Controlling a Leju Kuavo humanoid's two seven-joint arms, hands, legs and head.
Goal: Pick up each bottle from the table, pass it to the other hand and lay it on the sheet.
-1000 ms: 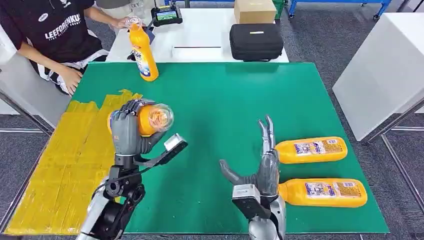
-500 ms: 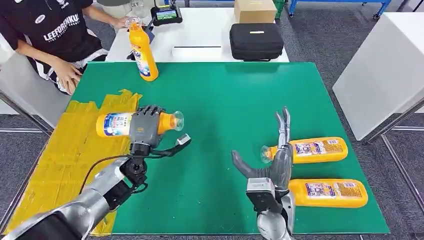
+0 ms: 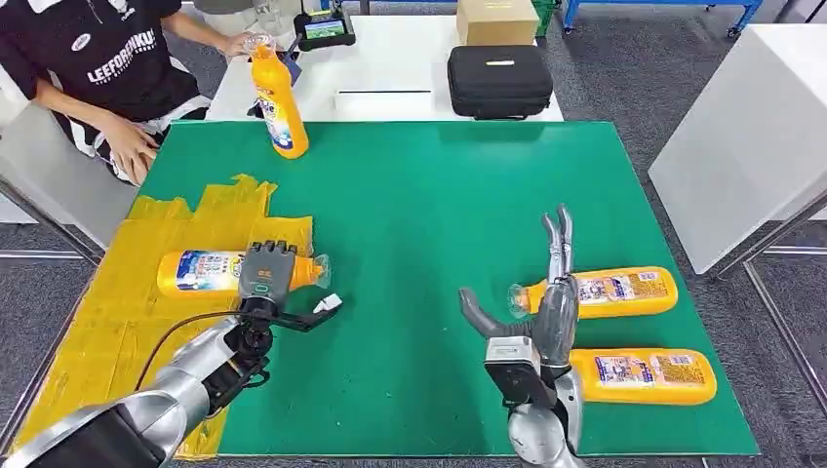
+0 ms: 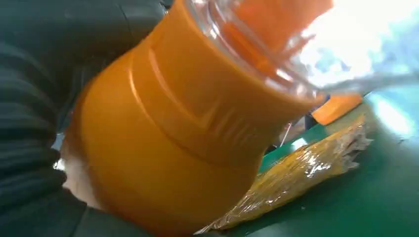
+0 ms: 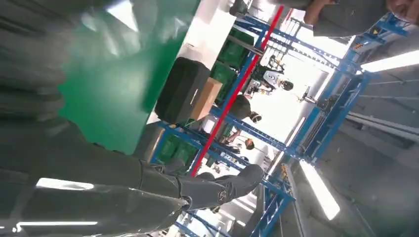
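Left hand (image 3: 266, 274) grips an orange bottle (image 3: 200, 272) lying on its side on the yellow sheet (image 3: 117, 322) — cap toward the green mat (image 3: 429, 195). Right hand (image 3: 546, 302) holds nothing, fingers spread — beside two more bottles (image 3: 610, 291).

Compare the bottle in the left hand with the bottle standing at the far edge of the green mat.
The held bottle lies on its side over the yellow sheet, gripped by the left hand; the far bottle stands upright on the green mat, with a person's hand at its cap. Both are orange with clear caps and blue-white labels.
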